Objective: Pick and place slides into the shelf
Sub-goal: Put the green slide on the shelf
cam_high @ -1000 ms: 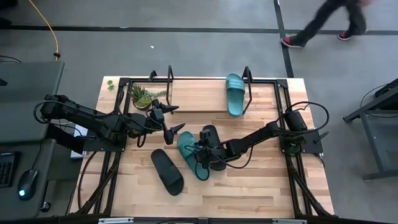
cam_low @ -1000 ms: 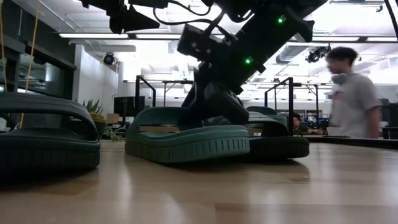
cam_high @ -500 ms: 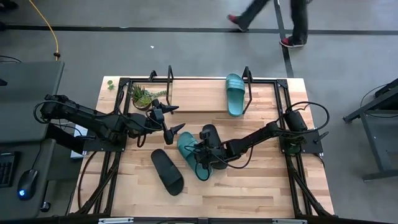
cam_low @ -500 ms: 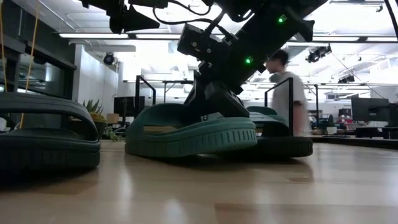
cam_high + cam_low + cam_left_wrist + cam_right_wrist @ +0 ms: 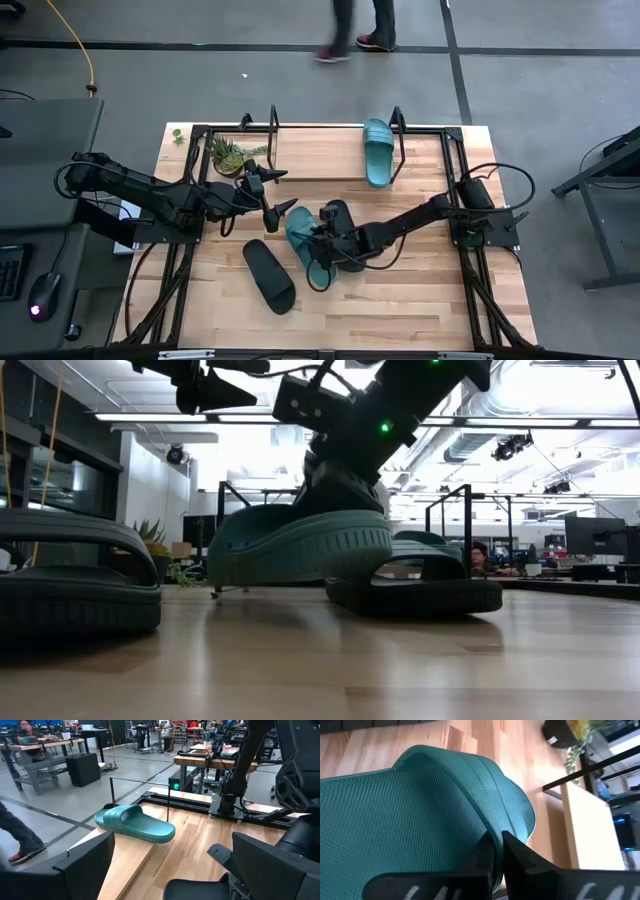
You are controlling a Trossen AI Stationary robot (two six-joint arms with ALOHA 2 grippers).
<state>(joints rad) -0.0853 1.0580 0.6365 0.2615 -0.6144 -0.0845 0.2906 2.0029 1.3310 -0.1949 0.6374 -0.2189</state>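
Nearest, at 7 o'clock on the table (image 5: 420, 300), a black slide (image 5: 269, 276) lies flat. At centre the right gripper (image 5: 322, 243) pinches the strap of a teal slide (image 5: 303, 240); the right wrist view shows its fingers (image 5: 485, 855) pressed together on the strap's edge. The low view alone shows the teal slide's sole clear of the tabletop, tilted, with a second black slide (image 5: 420, 585) resting just behind it. From above, that gap cannot be read. Judged from the ribbed rubber, the sandal is light, soft and flexible; the strap is the firm hold, though the sole may swing. The left gripper (image 5: 270, 195), at 10 o'clock, hangs spread and empty. Farthest, at 12 o'clock, the shelf (image 5: 310, 160) already holds another teal slide (image 5: 378, 150) at its right end.
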